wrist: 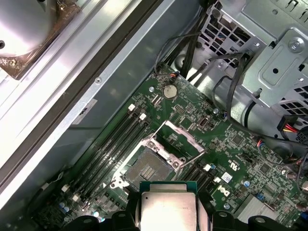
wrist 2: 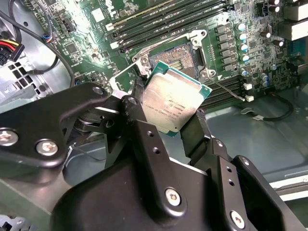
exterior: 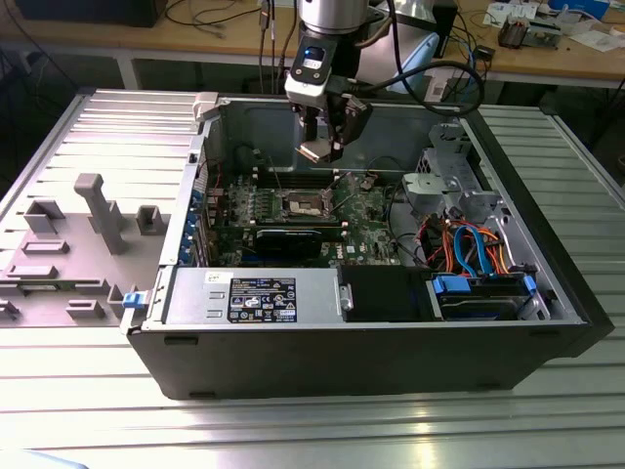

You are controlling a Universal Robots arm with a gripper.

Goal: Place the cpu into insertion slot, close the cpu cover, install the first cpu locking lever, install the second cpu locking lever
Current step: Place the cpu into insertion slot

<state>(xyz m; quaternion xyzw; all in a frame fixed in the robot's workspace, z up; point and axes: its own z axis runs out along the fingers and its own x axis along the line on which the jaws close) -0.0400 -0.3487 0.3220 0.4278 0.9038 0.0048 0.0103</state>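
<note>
The tool (exterior: 320,147) is clenched on the cpu (wrist 2: 174,102), held tilted above the motherboard (wrist: 240,144). The insertion slot (wrist: 147,168) lies open just beneath, near the board's middle, its cpu cover (wrist: 180,139) raised.

The cpu (wrist 2: 173,103), a flat square chip with a silver-grey metal top and green edge, was held tilted, well above the insertion slot (wrist: 147,169). The slot was exposed, with the cpu cover (wrist: 185,136) swung open beside it.
</note>
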